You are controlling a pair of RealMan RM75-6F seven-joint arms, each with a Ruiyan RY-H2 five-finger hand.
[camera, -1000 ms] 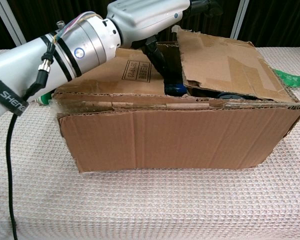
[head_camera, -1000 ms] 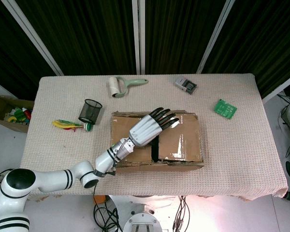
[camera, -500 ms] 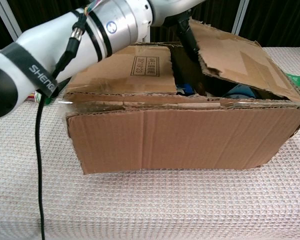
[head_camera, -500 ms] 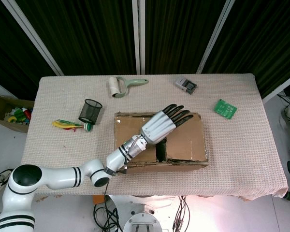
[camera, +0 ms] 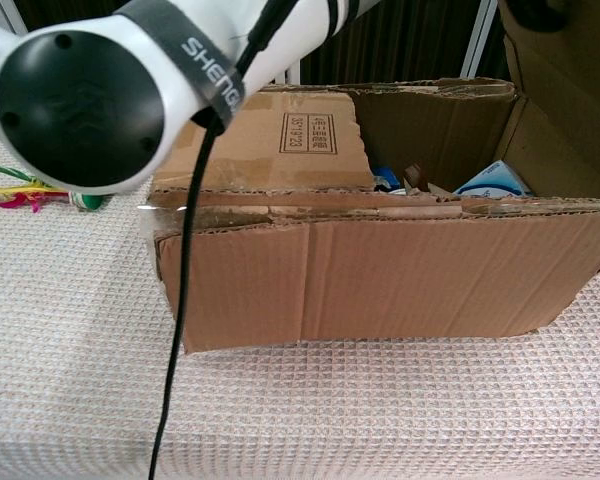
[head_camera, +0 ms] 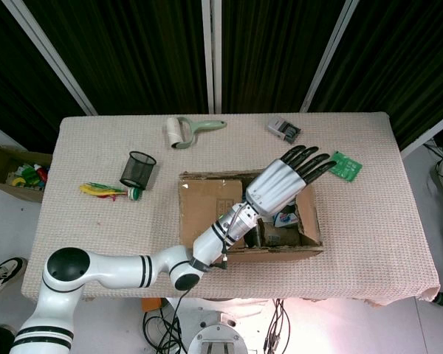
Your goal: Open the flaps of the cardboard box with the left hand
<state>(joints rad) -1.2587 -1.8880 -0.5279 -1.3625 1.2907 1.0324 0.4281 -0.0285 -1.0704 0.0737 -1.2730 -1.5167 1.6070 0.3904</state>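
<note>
The cardboard box (head_camera: 207,210) sits at the table's middle front. My left hand (head_camera: 284,181) reaches over it with fingers stretched out flat toward the far right, resting against the right flap (head_camera: 308,217), and it holds nothing. In the chest view that right flap (camera: 570,110) stands raised at the right edge, while the left flap (camera: 280,140) still lies flat over the box (camera: 380,270). Packets (camera: 492,180) show inside the uncovered half. The left arm's elbow (camera: 80,90) fills the upper left of the chest view. No right hand shows in either view.
Behind the box lie a lint roller (head_camera: 184,131) and a grey device (head_camera: 283,130). A green packet (head_camera: 345,165) is just beyond my fingertips. A mesh pen cup (head_camera: 137,169) and a feathered toy (head_camera: 103,191) are left of the box.
My left hand has swept to the right across the box top, pushing the right flap from half lifted to standing up. The box has shifted slightly right and its contents now show.
</note>
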